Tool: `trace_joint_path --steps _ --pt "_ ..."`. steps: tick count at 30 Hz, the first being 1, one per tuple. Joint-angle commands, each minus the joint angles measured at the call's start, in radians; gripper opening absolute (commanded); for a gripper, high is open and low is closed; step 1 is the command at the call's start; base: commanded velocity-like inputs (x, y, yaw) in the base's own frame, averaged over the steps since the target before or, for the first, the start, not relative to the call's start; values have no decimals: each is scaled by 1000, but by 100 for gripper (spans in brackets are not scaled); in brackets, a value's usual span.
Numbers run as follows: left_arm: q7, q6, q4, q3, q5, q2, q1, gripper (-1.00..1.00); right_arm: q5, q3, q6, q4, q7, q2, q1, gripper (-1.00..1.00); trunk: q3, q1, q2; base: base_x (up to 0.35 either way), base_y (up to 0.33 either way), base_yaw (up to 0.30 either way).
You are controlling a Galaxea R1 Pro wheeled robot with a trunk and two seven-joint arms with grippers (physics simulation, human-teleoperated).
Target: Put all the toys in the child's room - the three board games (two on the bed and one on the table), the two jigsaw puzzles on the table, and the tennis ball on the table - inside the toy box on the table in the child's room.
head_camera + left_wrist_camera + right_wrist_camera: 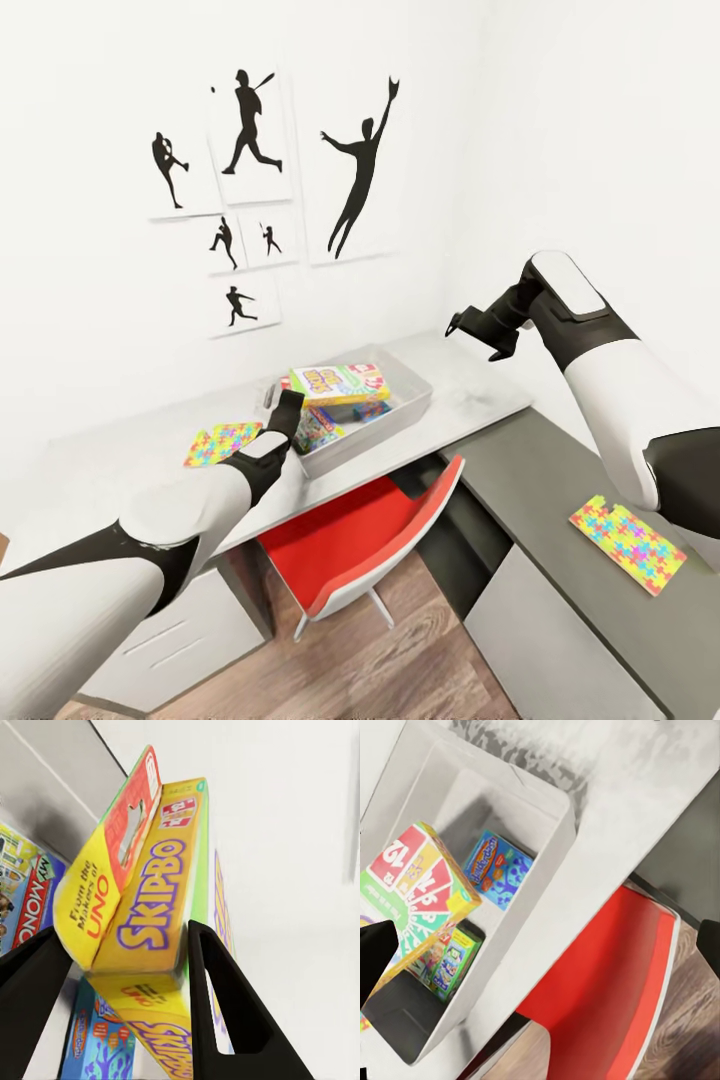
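The Skip-Bo box (150,907) is gripped by the left jaws (124,967) over the toy box (415,400) on the tabletop (480,385); the right jaws (478,335) are held apart, empty.

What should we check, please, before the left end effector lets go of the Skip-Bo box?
1. Skip-Bo box clamped between the left end effector's fingers: ok.
2. Box inside the rim of the toy box: ok.
3. Landing spot: the Monopoly box and the blue game box already lie in the tray; whether Skip-Bo will settle flat on them, cannot tell.
4. Right end effector open, raised apart from the tray: ok.
5. Jigsaw puzzles packed: not ok; one lies beside the tray, the other on the dark grey section.
6. Tennis ball packed: cannot tell.
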Motion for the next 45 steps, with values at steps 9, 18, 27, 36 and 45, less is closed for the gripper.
trace_joint_path --steps 9,18,27,36,45 --pt "-4 -2 -4 -3 10 -1 -2 -100 -9 6 4 -8 -8 -1 -1 100 -16 1 -2 0 0 0" --pt "-4 -2 -3 -3 10 -1 -2 100 -9 6 4 -8 -8 -1 -1 100 -26 1 -2 0 0 0" --pt "-4 -1 -3 -3 10 -1 -2 100 -9 7 4 -8 -8 -1 -1 100 -26 1 -2 0 0 0" --pt "-3 8 -4 -6 10 -1 -2 100 -9 6 4 -8 3 0 -1 100 -26 1 -2 0 0 0" --pt "-83 112 -20 -15 6 11 -8 100 -7 6 4 -8 51 -2 -1 100 -26 1 -2 0 0 0"
